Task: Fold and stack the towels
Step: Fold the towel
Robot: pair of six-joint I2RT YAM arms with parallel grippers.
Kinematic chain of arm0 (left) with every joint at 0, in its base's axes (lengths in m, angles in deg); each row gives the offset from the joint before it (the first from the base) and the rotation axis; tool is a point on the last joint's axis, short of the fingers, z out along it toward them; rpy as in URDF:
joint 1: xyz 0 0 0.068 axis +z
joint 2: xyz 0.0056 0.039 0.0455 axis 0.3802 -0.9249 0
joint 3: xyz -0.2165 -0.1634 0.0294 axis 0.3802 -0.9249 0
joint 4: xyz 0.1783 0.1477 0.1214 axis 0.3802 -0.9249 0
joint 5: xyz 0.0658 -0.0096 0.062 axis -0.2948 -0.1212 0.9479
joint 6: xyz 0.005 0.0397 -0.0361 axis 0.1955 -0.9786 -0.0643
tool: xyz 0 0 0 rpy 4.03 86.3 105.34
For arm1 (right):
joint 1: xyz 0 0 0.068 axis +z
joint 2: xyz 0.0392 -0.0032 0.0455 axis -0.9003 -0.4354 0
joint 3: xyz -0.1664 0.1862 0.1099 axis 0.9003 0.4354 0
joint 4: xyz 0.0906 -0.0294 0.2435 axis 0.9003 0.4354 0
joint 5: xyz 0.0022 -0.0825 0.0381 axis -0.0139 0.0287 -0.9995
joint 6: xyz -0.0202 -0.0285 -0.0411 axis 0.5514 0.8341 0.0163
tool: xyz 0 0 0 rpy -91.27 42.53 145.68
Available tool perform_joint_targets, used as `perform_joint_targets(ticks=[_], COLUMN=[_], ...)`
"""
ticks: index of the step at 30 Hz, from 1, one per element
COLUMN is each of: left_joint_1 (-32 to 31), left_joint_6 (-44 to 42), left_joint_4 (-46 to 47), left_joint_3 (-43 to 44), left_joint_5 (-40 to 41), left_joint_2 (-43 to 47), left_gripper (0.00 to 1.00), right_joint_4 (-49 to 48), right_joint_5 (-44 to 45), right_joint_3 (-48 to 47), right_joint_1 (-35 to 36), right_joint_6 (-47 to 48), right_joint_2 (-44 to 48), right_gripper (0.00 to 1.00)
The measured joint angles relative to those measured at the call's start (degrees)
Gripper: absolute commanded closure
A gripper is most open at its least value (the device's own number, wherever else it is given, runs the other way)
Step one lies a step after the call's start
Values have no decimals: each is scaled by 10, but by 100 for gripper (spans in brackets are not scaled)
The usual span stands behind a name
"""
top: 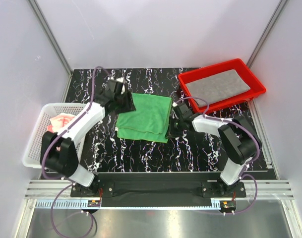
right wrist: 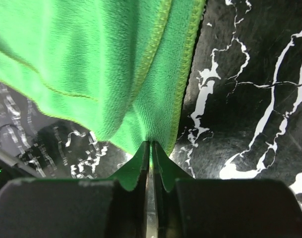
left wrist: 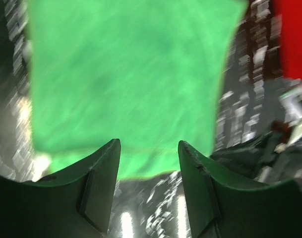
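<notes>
The bright green towel [top: 145, 118] lies folded on the black marbled table [top: 200, 148], mid-table. My left gripper [top: 125, 97] is open and empty just off the towel's far left corner; its wrist view shows the towel [left wrist: 126, 79] ahead of the spread fingers [left wrist: 103, 173]. My right gripper [top: 171, 130] is shut on the towel's near right corner [right wrist: 155, 119]. The grey towel [top: 217, 85] lies flat in the red tray [top: 260, 89]. A pink towel [top: 59, 122] sits in the white basket [top: 34, 153]. The pale blue-white towel is not in view.
The red tray stands at the back right, the white lattice basket at the left edge. Grey walls close in the table on three sides. The arm bases sit on a rail at the near edge.
</notes>
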Motion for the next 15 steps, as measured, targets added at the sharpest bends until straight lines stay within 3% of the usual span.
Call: perform_joint_targets(ticks=[6,11,14,15], left_joint_1=[-2,3,24,39], left_joint_6=[9,13,25,31], left_joint_4=[-35,-65,-57,-46], left_joint_3=[-117,-140,-158,-172], left_joint_5=[77,128,130,126], left_joint_2=[50,61,91,108], left_gripper=[45,45,45,45], right_joint_4=[3,23,50,62], right_joint_5=[30,80,106,111], right_joint_3=[0,16,31,35], right_joint_1=[8,9,9,9], right_joint_6=[10,21,25,26], right_joint_2=[-7,23,49,57], right_gripper=[91,89,84,77])
